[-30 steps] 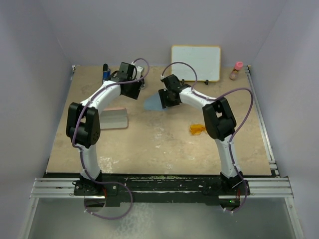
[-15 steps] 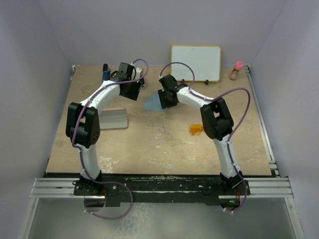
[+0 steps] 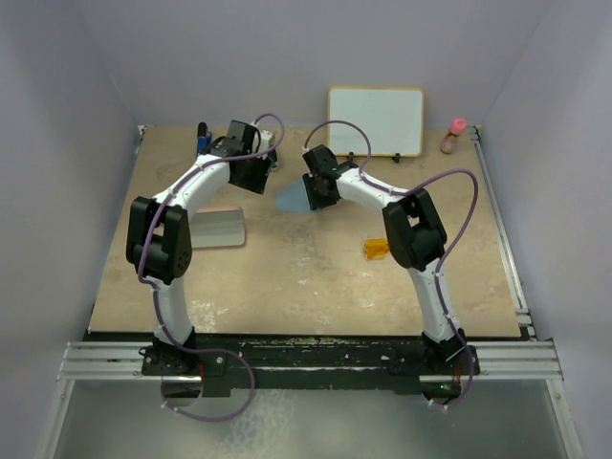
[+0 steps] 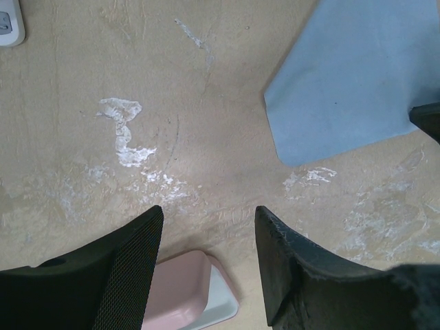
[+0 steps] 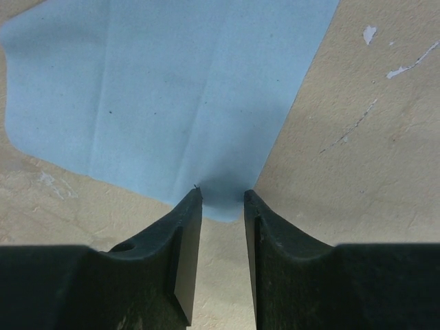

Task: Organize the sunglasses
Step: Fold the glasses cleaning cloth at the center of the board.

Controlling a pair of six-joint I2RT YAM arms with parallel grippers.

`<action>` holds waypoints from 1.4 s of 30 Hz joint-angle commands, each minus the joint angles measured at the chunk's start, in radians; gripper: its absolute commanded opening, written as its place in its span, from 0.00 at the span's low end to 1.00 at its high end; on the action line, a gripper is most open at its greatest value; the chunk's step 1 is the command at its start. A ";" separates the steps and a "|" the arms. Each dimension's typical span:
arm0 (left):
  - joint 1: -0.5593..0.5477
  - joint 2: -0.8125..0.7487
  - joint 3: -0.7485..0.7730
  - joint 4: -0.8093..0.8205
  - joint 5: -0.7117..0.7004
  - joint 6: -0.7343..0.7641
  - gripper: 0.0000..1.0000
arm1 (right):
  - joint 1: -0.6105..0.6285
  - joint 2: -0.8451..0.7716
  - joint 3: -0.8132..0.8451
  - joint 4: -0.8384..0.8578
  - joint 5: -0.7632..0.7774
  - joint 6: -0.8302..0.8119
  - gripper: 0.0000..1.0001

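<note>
Over the last second the right claw (image 5: 222, 196) has been narrowed around the near corner of the light blue cloth (image 5: 172, 89); a slim gap is left, so nothing is pinched yet. The left claw (image 4: 206, 213) is held half open and empty. The sunglasses (image 3: 379, 250) are left untouched right of centre on the desk (image 3: 287, 277), so the cloth is judged to be dealt with first.

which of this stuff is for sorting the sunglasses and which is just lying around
For the job: orange sunglasses; probably also the pink case and blue cloth.
Just lying about: whiteboard; pink-capped bottle.
</note>
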 commanded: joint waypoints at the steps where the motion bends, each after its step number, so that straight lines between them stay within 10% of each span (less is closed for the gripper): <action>1: 0.012 -0.037 0.025 0.003 0.019 -0.020 0.60 | 0.019 0.064 -0.043 -0.106 0.003 0.023 0.30; 6: 0.013 -0.027 0.022 -0.004 0.057 -0.022 0.60 | 0.020 0.070 -0.041 -0.104 0.006 0.024 0.00; 42: -0.075 0.316 0.297 -0.170 0.021 -0.089 0.59 | 0.010 -0.035 -0.180 0.087 -0.071 0.125 0.00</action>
